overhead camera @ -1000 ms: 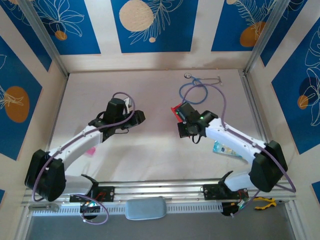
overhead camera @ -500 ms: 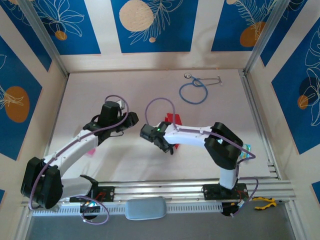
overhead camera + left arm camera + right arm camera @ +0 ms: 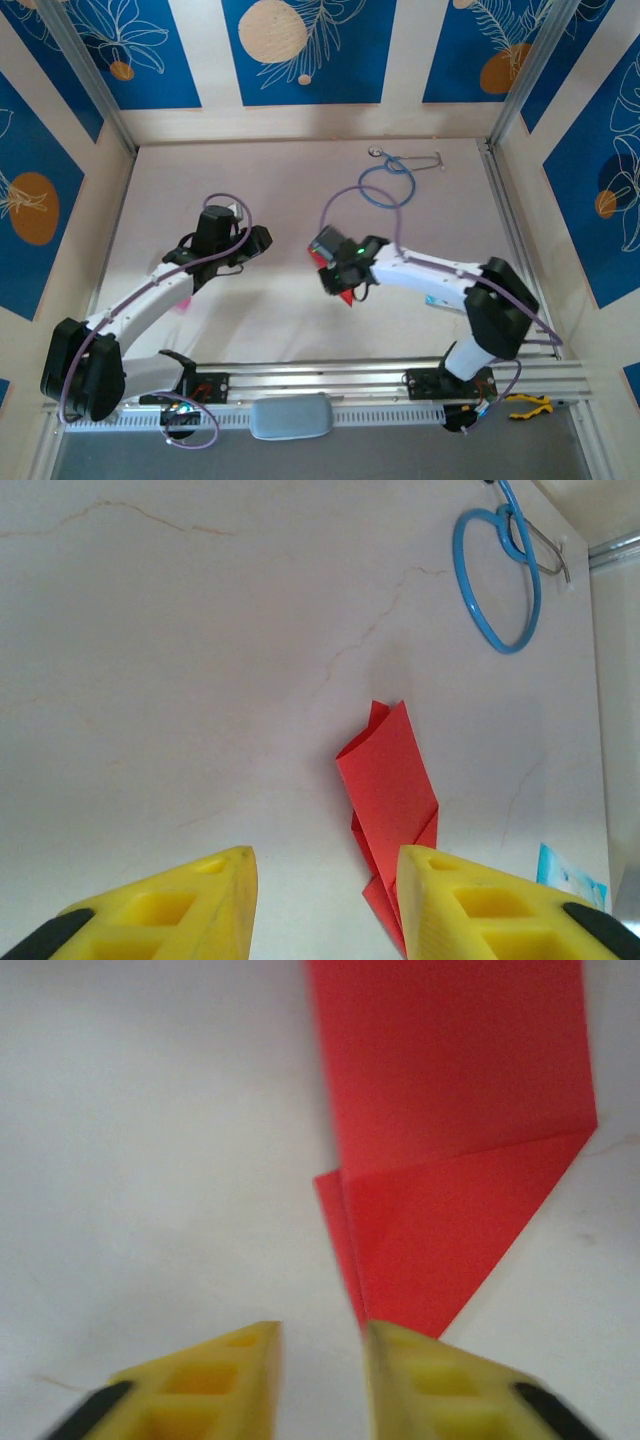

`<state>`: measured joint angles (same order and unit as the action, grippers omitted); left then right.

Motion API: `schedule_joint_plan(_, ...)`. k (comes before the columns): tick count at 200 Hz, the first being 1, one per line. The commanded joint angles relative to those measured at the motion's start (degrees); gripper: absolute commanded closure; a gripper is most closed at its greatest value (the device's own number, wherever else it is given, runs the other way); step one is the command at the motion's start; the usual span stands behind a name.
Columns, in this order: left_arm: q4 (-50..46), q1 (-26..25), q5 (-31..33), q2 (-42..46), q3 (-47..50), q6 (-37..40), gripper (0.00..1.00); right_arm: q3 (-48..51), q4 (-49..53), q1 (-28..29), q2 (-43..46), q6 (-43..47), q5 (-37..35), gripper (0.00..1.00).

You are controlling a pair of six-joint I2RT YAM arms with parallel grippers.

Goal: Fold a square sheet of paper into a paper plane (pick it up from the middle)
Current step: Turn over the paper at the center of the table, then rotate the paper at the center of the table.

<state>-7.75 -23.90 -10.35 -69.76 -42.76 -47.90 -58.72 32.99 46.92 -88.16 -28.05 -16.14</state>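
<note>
The red paper (image 3: 390,780) lies on the table as a long folded strip with a pointed end, a partly folded paper plane. From above, its red (image 3: 347,294) peeks out from under my right gripper (image 3: 333,280), which hovers low over it. In the right wrist view the folded point (image 3: 440,1230) reaches the inner edge of the right finger (image 3: 450,1390). The right gripper (image 3: 322,1370) stands slightly open, with bare table in the narrow gap. My left gripper (image 3: 262,240) is to the paper's left. The left gripper (image 3: 325,900) is open and empty, the strip just beyond its right fingertip.
A blue stethoscope (image 3: 385,185) lies at the back right, its loop (image 3: 497,580) visible from the left wrist. A blue-and-white packet (image 3: 440,298) sits under the right forearm. A small pink item (image 3: 183,303) lies beside the left arm. Patterned walls enclose the table.
My right arm swept left across the table, then came back a little over the paper, and its jaws parted slightly. The left gripper drew back a little to the left.
</note>
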Motion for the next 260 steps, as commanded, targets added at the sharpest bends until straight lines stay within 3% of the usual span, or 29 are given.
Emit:
schedule_joint_plan(1,2.5,0.6,-4.0,-1.7,1.0,-1.0,0.59,6.4,-12.3,-7.8,1.5,-4.9,20.5,0.86)
schedule_joint_plan(22,4.4,0.6,-7.0,-3.6,1.0,-1.7,0.63,9.2,-17.6,-12.1,0.4,-6.8,27.3,0.93)
schedule_joint_plan(82,10.6,0.4,-14.5,-8.4,2.2,-4.2,0.72,11.3,-22.0,-14.8,-6.6,-11.2,31.1,0.95)
schedule_joint_plan(158,15.4,-1.3,-19.3,-14.9,1.0,-6.5,0.81,15.3,-26.2,-14.3,-10.4,-23.7,30.1,0.95)
schedule_joint_plan(260,23.3,-9.5,-20.9,-31.0,-6.7,-11.8,0.91,20.8,-34.2,-6.3,-7.0,-46.8,20.4,0.95)
